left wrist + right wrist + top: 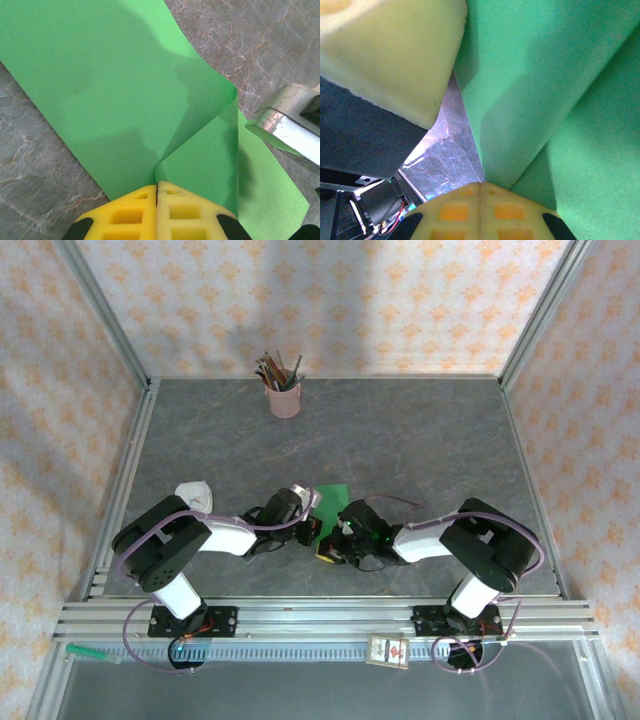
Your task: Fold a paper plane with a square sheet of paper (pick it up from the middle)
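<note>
1. paper first: the square sheet of paper (115, 90), bright green, sits on the grey marbled table (420, 440) near the front edge, right between the two arms in the top view.
2. left gripper (156, 192): yellow pads pressed together with the sheet's edge nipped in the seam. from that pinch one flap is bent up and over, curling into a soft rounded fold on the right. the rest lies flat on the table off to the left.
3. right gripper (480, 190): its yellow pads are together too, and green paper runs straight down into the seam. so it looks clamped on the sheet as well, though the view's so close i can't tell which edge it has.
4. the two grippers are just beside each other. the left one's pale foam pad shows at the upper left of the right wrist view.
5. other stuff: a pink cup of pencils (284, 398) stands at the back of the table, well apart from the paper. a small white card (388, 651) lies on the metal rail near the right arm's base.
</note>
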{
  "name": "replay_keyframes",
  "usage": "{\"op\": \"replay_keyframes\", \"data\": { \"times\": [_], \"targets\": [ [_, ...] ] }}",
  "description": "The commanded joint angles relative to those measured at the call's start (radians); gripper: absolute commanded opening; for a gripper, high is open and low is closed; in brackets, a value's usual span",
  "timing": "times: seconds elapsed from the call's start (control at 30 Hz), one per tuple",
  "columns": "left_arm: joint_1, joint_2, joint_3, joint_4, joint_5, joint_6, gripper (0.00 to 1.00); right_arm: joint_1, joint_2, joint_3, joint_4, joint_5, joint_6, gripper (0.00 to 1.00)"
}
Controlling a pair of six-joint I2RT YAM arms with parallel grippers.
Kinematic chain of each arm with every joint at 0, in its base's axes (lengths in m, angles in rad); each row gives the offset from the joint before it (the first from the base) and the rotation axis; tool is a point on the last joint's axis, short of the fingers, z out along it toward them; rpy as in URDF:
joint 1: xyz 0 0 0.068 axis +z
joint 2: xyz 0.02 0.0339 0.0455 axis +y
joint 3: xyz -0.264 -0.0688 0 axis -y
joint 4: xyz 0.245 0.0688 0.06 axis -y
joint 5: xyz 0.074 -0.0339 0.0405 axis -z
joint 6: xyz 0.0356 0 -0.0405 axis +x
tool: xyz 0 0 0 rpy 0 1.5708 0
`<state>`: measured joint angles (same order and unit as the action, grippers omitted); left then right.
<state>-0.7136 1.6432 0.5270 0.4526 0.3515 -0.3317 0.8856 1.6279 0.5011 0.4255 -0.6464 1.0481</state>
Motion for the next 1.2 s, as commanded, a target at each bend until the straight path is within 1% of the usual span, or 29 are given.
{"op": "replay_keyframes", "data": {
  "times": [0.0,0.17,0.37,0.7,0.83,1.17],
  "targets": [
    [-0.004,0.035,-0.009,-0.115,-0.037,0.022,0.00,0.005,0.003,0.024,-0.059,0.039,-0.001,0.02],
    [-0.004,0.035,-0.005,-0.114,-0.032,0.022,0.00,0.006,-0.045,0.051,-0.055,0.036,-0.012,0.02],
    [-0.004,0.034,-0.008,-0.114,-0.033,0.022,0.00,-0.010,-0.063,0.047,-0.036,0.047,-0.010,0.02],
    [-0.004,0.032,-0.010,-0.113,-0.034,0.023,0.00,-0.020,0.003,0.035,0.007,0.046,-0.020,0.02],
    [-0.004,0.032,-0.010,-0.114,-0.034,0.023,0.00,-0.024,0.023,0.022,-0.015,0.047,-0.033,0.02],
    [-0.004,0.034,-0.009,-0.113,-0.032,0.023,0.00,-0.068,-0.066,0.045,-0.054,0.040,-0.050,0.02]
  ]
}}
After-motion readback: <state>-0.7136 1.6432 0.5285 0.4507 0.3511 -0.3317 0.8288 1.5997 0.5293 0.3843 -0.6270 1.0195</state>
